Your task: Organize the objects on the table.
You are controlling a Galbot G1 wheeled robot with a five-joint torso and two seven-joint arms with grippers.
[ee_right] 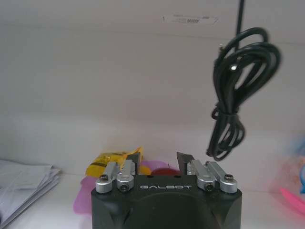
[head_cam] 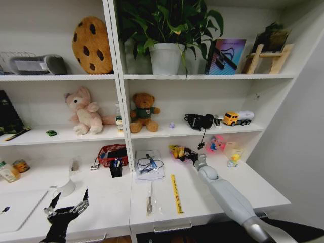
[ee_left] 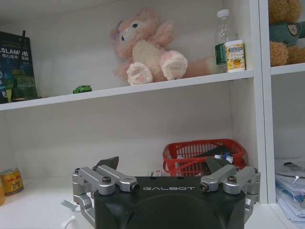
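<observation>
Right pincer (head_cam: 188, 154), fingers narrowly apart around the yellow packet (ee_right: 110, 160) at the desk (head_cam: 212, 195) back wall, opening to release it. We hold our left pincer (head_cam: 67, 204) spread wide, idle, near the laptop (head_cam: 17, 208).

The basket (head_cam: 112, 153) sits on the table (head_cam: 212, 195) against the shelf unit's upright. Right of the basket lies a paper stack (head_cam: 149, 166); a ruler (head_cam: 176, 193) lies further right, nearer the front edge. A toy car (head_cam: 51, 132) rests on the shelf above and left of the basket.
</observation>
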